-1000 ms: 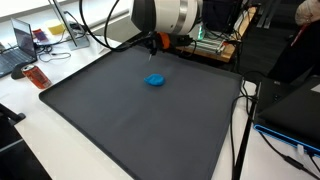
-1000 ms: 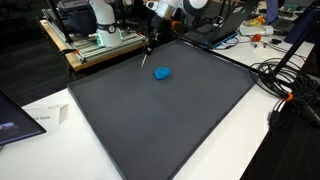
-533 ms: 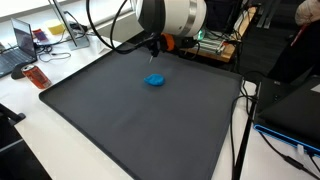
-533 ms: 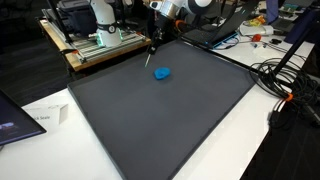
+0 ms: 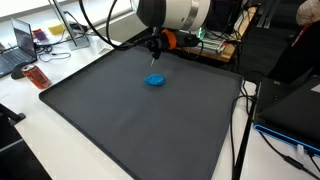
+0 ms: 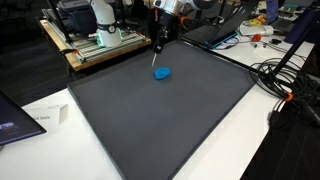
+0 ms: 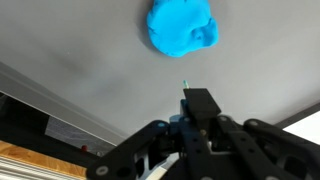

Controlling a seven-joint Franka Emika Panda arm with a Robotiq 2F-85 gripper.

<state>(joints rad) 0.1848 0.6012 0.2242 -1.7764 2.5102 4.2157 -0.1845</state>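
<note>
A small blue lump lies on the dark grey mat, toward its far side; it also shows in an exterior view as the blue lump. My gripper hangs just above and slightly behind it, shut on a thin pale stick that points down at the mat. In the wrist view the blue lump sits at the top, and the stick's small teal tip pokes out past my gripper, a short way from the lump and apart from it.
The mat covers most of a white table. A laptop and an orange item lie beside it. A wooden bench with equipment stands behind. Cables trail along one side.
My gripper has moved sideways with the stick, a little closer to the blue lump. The lump has not moved.
</note>
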